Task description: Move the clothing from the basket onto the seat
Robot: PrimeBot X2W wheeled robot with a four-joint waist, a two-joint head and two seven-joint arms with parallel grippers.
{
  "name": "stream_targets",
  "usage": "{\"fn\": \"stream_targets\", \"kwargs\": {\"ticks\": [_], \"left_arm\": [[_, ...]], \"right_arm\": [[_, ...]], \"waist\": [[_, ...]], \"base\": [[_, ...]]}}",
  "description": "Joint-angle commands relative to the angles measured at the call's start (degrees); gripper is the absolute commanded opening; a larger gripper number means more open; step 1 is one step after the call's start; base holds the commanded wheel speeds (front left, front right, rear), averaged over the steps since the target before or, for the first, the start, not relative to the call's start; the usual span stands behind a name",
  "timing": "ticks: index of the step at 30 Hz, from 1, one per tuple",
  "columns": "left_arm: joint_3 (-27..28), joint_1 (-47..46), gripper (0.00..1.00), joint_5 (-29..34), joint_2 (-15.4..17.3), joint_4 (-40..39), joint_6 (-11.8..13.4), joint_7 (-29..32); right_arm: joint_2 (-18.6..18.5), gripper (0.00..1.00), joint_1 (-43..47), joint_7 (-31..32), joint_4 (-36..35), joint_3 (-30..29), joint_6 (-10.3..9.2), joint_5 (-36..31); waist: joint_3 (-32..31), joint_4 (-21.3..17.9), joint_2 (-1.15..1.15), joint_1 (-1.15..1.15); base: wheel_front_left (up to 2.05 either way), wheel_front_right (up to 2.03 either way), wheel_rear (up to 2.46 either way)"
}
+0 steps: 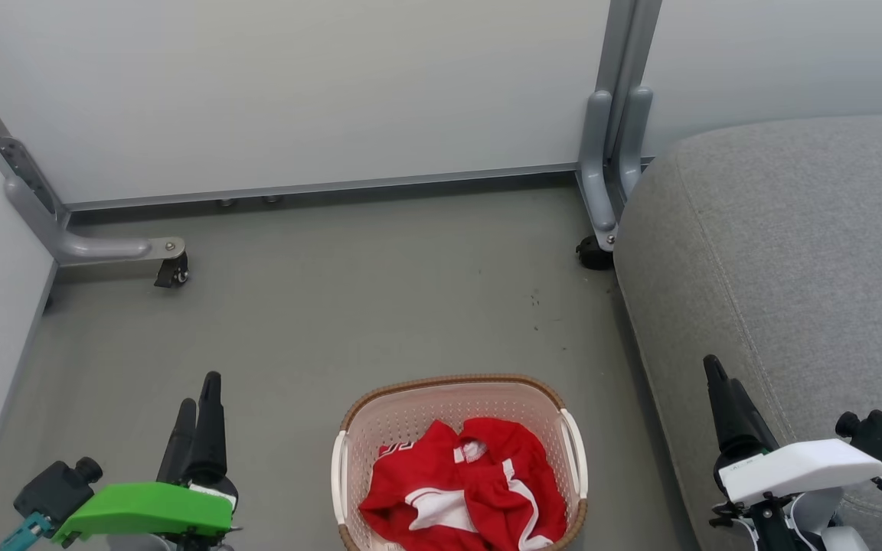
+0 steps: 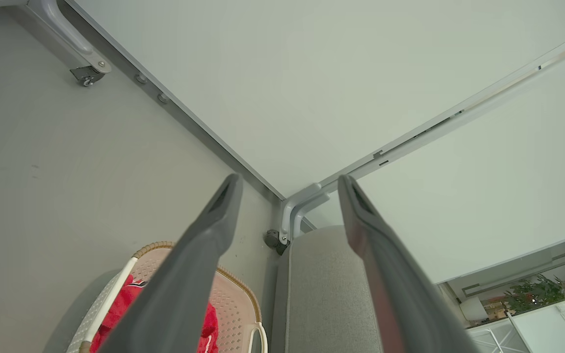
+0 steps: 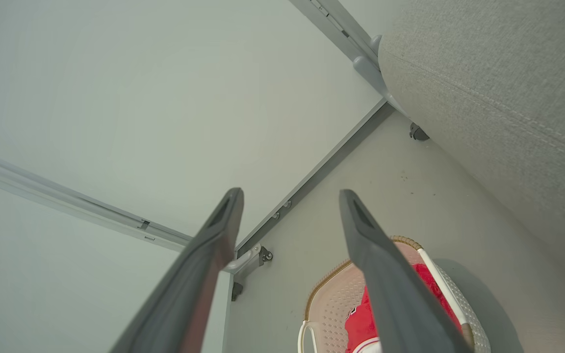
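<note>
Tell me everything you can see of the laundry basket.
The basket is cream-white perforated plastic, oval-rectangular, with a brown woven-look rim and white handles on both sides. It stands upright on the grey floor, left of the grey seat, floor showing between. Crumpled red-and-white clothing lies inside; the far wall is bare. Its near end is cut off in the head view.

Left claw (image 2: pixel 288 177), right claw (image 3: pixel 291 191): both agape

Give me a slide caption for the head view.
Clothing lies in the basket beside the seat; left gripper and right gripper flank it, jaws open.
</note>
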Motion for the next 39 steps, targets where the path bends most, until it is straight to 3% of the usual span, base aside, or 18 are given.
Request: {"fn": "stream_targets", "kwargs": {"ticks": [1,39], "left_arm": [[-0.30,-0.12,1.00,2.58,0.19,-1.18,-0.15,-0.67],[-5.00,2.50,1.00,28.70,0.34,-3.34,2.10,-7.24]], "right_arm": [[-0.57,1.00,-0.20,-0.70,-1.23,0.40,0.02,-2.45],[-0.12,1.00,2.13,-7.28,-5.69,3.00,0.03,-28.50]], "waist": [[-0.07,0.01,0.00,0.00],[-1.08,0.11,0.00,0.00]], "base": [[0.00,0.00,0.00],[0.00,0.00,0.00]]}}
